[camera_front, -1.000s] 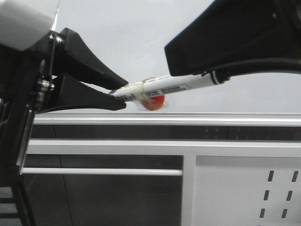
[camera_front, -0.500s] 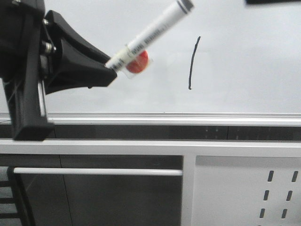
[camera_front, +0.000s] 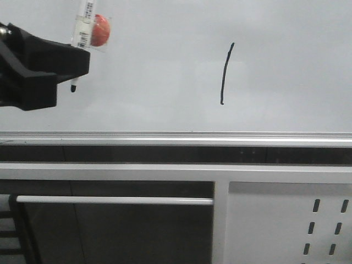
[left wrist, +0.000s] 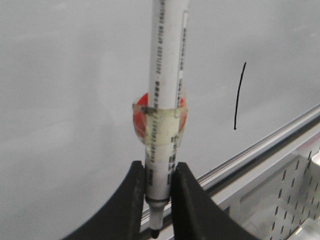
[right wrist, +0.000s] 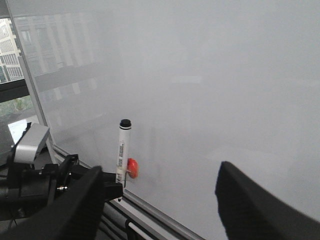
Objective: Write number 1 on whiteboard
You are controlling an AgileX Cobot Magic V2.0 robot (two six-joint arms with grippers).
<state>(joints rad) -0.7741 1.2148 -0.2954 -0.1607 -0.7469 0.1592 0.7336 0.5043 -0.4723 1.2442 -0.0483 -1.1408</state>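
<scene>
The number 1 [camera_front: 224, 74] stands finished on the whiteboard [camera_front: 165, 82], a thin black stroke well above the silver rail [camera_front: 176, 136]. The left gripper [left wrist: 159, 197] pinches the marker [left wrist: 165, 100] upright near its tip, nib down and clear of the board, well to the left of the stroke. The right gripper [right wrist: 165, 200] hangs spread and empty. The writing step looks done; what remains is likely drawing back or setting the marker down without brushing wet ink. Bare board surrounds the stroke on all sides, and the rail below is the nearest edge to mind.
</scene>
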